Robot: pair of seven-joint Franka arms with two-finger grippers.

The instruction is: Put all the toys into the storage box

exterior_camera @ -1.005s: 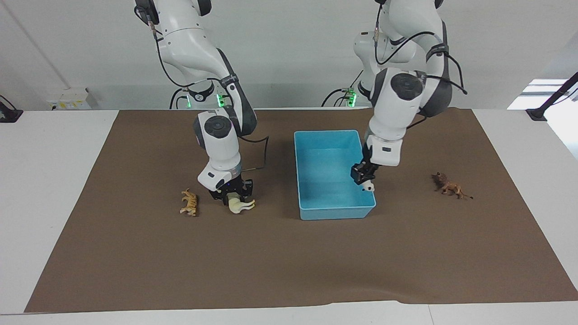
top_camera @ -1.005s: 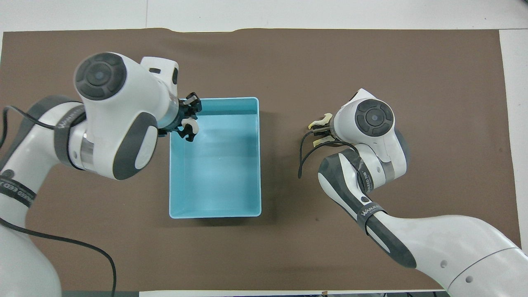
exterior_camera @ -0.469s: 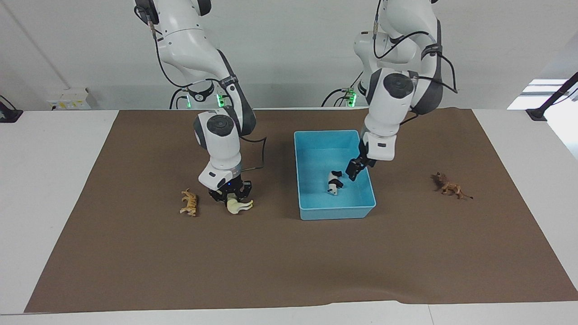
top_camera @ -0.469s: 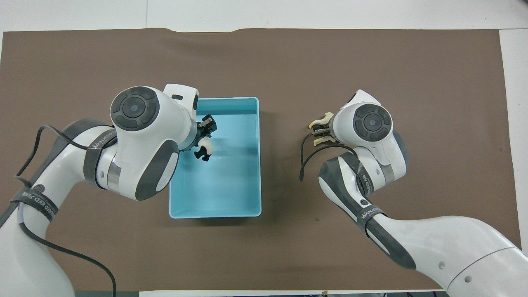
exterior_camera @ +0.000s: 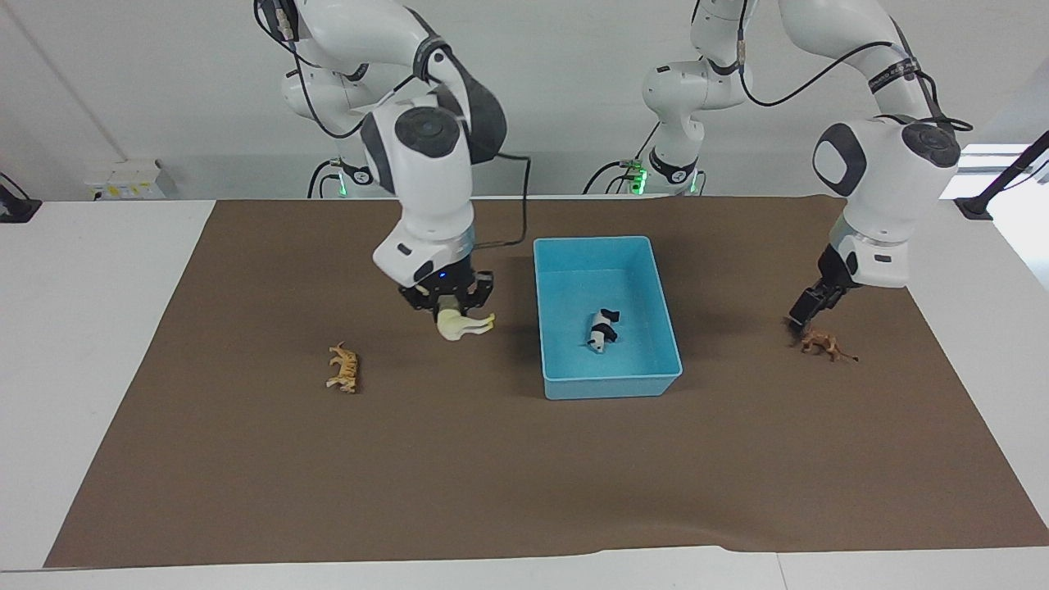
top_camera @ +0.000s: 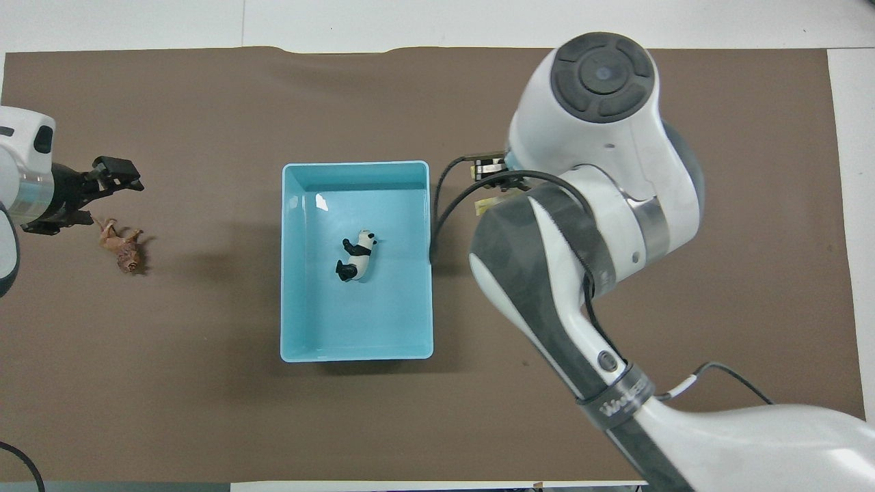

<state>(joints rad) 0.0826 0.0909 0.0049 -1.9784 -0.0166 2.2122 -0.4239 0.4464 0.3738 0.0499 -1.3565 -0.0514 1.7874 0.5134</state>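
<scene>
The black-and-white panda lies on its side in the light blue storage box; the panda and the box also show in the overhead view. My right gripper is shut on the cream-yellow horse and holds it in the air over the mat, beside the box. The orange striped tiger lies on the mat toward the right arm's end. My left gripper is open well above the brown lion; in the overhead view the gripper hangs beside the lion.
A brown mat covers the white table. In the overhead view my right arm covers the tiger and most of the horse.
My left gripper let the panda fall into the box, then swung out to over the lion. My right gripper lifted the horse off the mat and carried it toward the box.
</scene>
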